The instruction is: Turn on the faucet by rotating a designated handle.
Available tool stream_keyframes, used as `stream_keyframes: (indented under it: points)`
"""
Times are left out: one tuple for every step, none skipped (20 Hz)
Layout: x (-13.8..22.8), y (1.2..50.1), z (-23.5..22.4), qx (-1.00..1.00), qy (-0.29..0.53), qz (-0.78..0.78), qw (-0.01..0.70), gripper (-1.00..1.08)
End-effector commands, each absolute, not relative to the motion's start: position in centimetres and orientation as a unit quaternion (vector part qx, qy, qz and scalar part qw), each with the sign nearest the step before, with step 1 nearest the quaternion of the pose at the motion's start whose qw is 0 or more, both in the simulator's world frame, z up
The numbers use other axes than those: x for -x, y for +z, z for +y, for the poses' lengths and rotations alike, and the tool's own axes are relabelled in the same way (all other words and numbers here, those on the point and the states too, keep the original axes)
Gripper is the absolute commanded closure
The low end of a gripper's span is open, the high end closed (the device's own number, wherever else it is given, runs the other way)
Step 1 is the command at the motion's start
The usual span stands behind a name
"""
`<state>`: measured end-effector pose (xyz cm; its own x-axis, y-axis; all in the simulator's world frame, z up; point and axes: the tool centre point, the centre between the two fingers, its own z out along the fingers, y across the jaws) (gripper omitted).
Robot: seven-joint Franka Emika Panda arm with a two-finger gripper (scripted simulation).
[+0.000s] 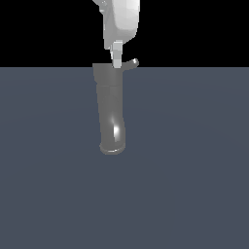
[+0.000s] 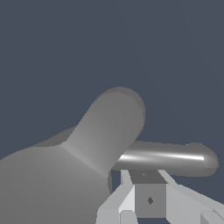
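Open floor (image 1: 194, 170) all around the faucet (image 1: 111, 112) (its handle (image 1: 131, 64) one side projection).

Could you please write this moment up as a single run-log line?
stage: at handle | gripper: beside handle, contact unclear, jaw state unclear | faucet: standing on grey floor | rotation: cannot tell

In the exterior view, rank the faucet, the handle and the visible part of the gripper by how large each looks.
1. The faucet, by far the largest.
2. The gripper; it is cut off at the picture's top edge, so only its visible part counts.
3. The handle, a small lever jutting toward the exterior view's right.
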<state>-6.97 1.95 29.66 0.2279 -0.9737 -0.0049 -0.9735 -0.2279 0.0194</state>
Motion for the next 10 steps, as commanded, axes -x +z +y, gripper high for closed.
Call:
stream_keyframes:
  points:
    - [5.5, 29.7, -3.1, -0.758, 0.0, -0.652, 0.0, 1.08]
    - [5.5, 29.7, -3.1, -0.758, 0.0, -0.652, 0.0, 1.08]
    - [6.5, 29.7, 1.4, -0.783, -0.01, -0.623, 0.002, 1.08]
    - [6.2, 29.7, 1.2, -0.782, -0.01, -0.624, 0.002, 1.08]
    - [5.9, 29.7, 1.0, -0.781, -0.009, -0.625, 0.002, 1.08]
    - [5.6, 29.7, 0.8, -0.78, -0.009, -0.626, 0.002, 1.08]
    - [5.2, 29.7, 0.6, -0.779, -0.008, -0.627, 0.002, 1.08]
    - [4.9, 29.7, 0.4, -0.778, -0.008, -0.629, 0.002, 1.08]
    - [4.6, 29.7, 0.2, -0.777, -0.008, -0.63, 0.002, 1.08]
    - [4.3, 29.7, 0.0, -0.776, -0.007, -0.631, 0.001, 1.08]
